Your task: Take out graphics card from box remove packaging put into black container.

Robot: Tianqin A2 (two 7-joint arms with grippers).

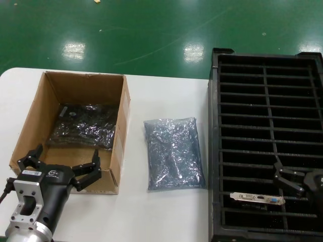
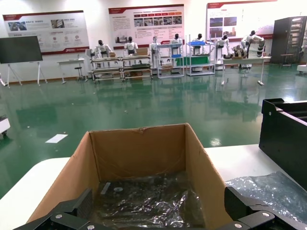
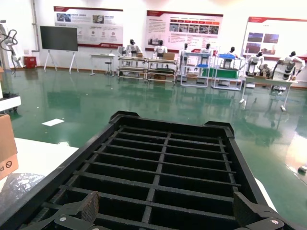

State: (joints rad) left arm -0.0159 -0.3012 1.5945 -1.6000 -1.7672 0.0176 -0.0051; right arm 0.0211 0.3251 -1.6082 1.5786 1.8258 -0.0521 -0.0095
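Note:
The brown box [image 1: 35,116] stands open at the table's left, with a dark item in a shiny bag [image 1: 83,126] on its floor. My left gripper [image 1: 63,159] is open just before the box's near wall, its fingers [image 2: 84,201] spread across the box [image 2: 139,153] and nothing between them. The grey-blue packaging [image 1: 174,154] lies flat on the table between box and black container [image 1: 214,151]. The graphics card's silver bracket [image 1: 257,198] with its blue connector stands in a near slot. My right gripper [image 1: 291,180] is open over the container's near right part [image 3: 163,158], empty.
The white table [image 1: 161,96] ends at a green floor behind it. The container fills the table's right side up to the edge. Bare table lies between the packaging [image 2: 273,189] and the box.

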